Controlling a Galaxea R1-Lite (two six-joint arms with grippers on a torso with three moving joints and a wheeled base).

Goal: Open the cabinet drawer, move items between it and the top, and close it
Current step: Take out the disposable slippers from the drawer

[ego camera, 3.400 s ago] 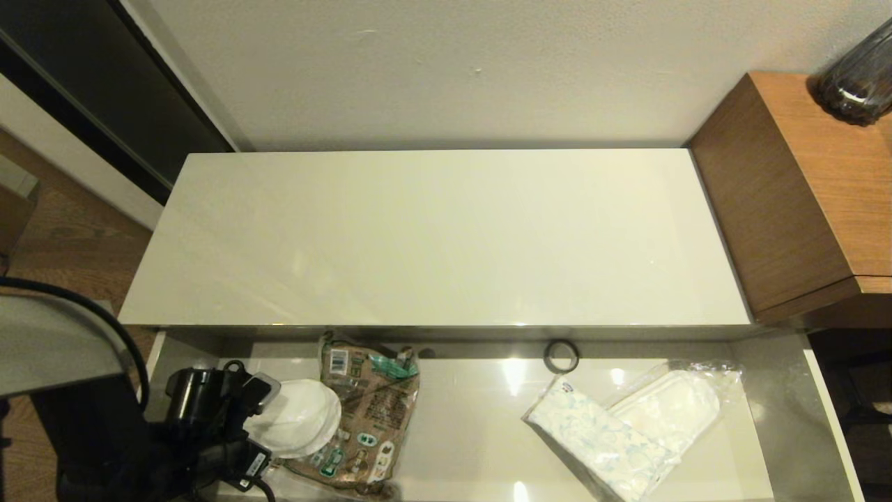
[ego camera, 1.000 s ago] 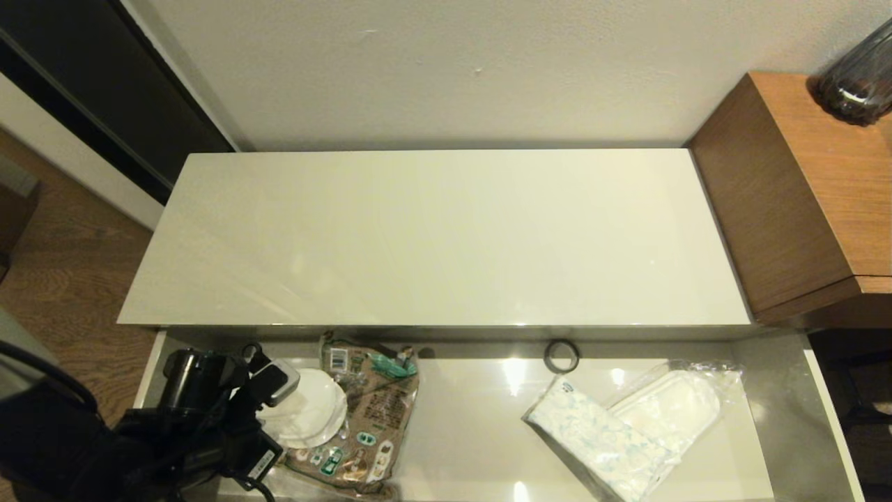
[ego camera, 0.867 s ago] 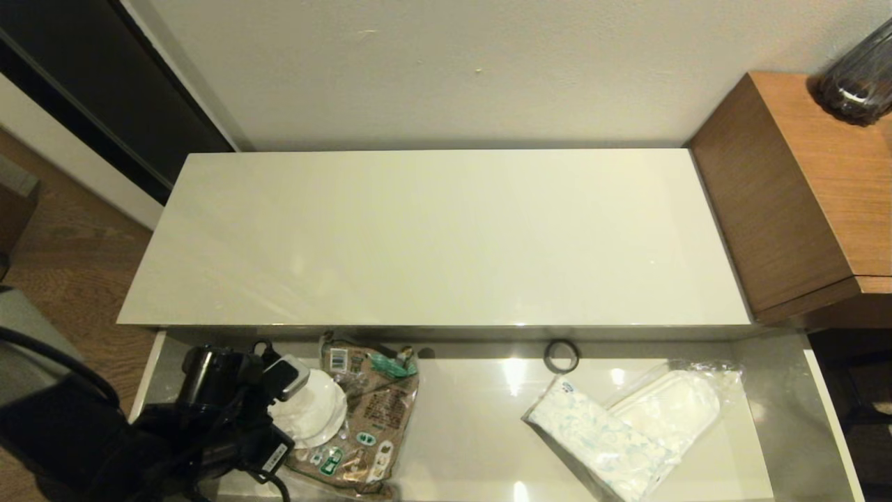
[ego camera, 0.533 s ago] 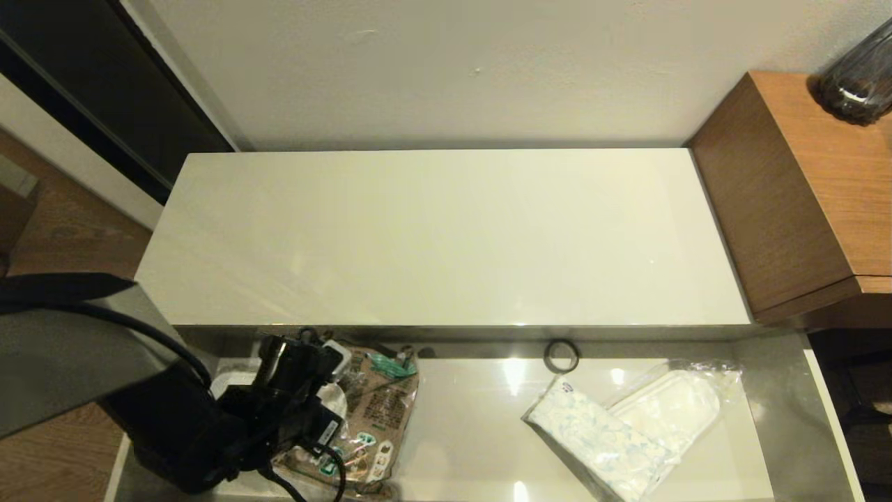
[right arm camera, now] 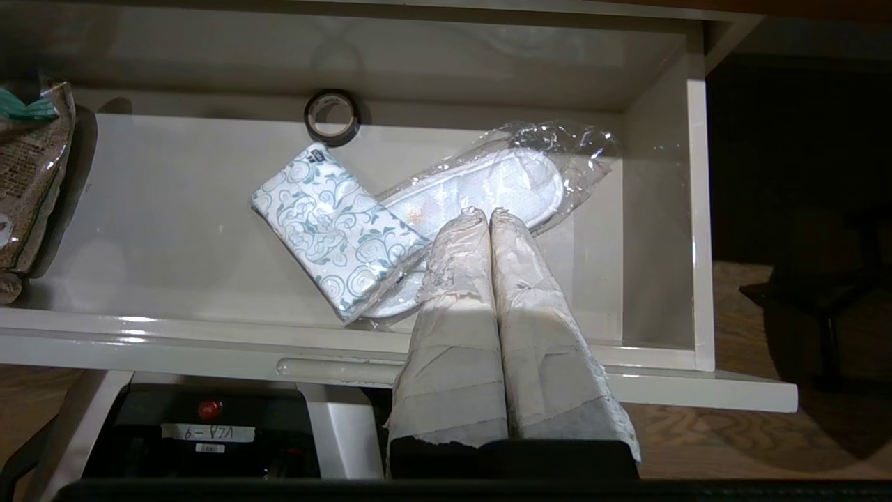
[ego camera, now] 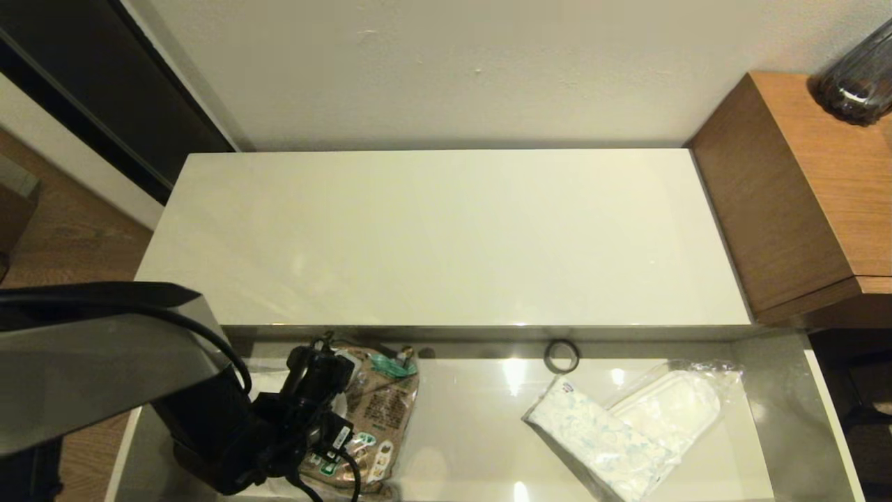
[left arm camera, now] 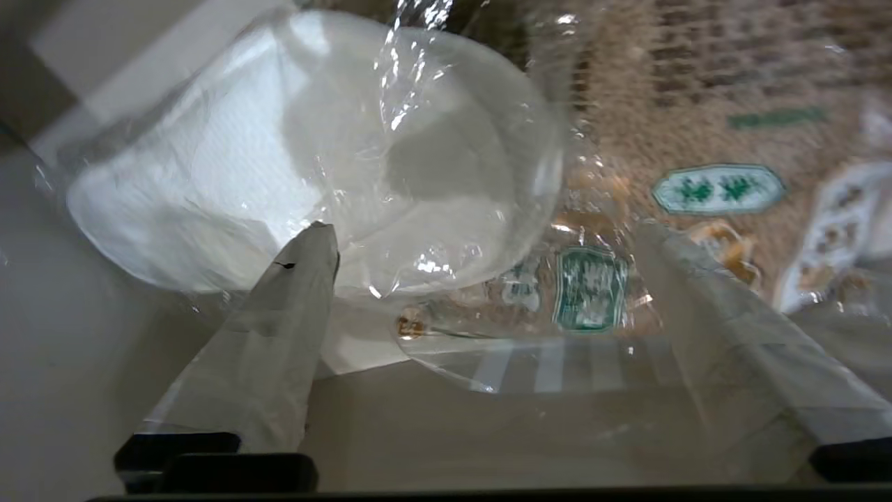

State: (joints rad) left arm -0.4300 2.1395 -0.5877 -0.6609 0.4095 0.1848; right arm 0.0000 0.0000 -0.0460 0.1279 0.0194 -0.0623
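Observation:
The cabinet drawer [ego camera: 777, 397] stands pulled out under the bare cream top [ego camera: 446, 237]. At its right lie the blue-printed tissue pack [ego camera: 599, 439] and a white slipper in clear plastic [ego camera: 676, 404], the tissue pack overlapping the slipper bag. My left gripper [ego camera: 322, 369] is low in the drawer's left part. In the left wrist view it [left arm camera: 484, 230] is open, its fingers either side of another bagged white slipper [left arm camera: 293, 146] that rests partly on the brown packet [left arm camera: 697, 104]. My right gripper [right arm camera: 488, 213] is shut and empty, above the drawer front, near the tissue pack [right arm camera: 334, 237] and slipper [right arm camera: 509, 181].
A small dark ring [ego camera: 561, 355] lies at the drawer's back wall. The brown printed packet [ego camera: 380, 411] lies beside my left arm. A brown wood-grain desk [ego camera: 801, 195] with a dark glass vessel [ego camera: 857, 80] stands at the right. The wall runs close behind the top.
My left arm has swung right and further into the drawer, and now covers the left white slipper pack and the packet's edge. Nothing else has moved.

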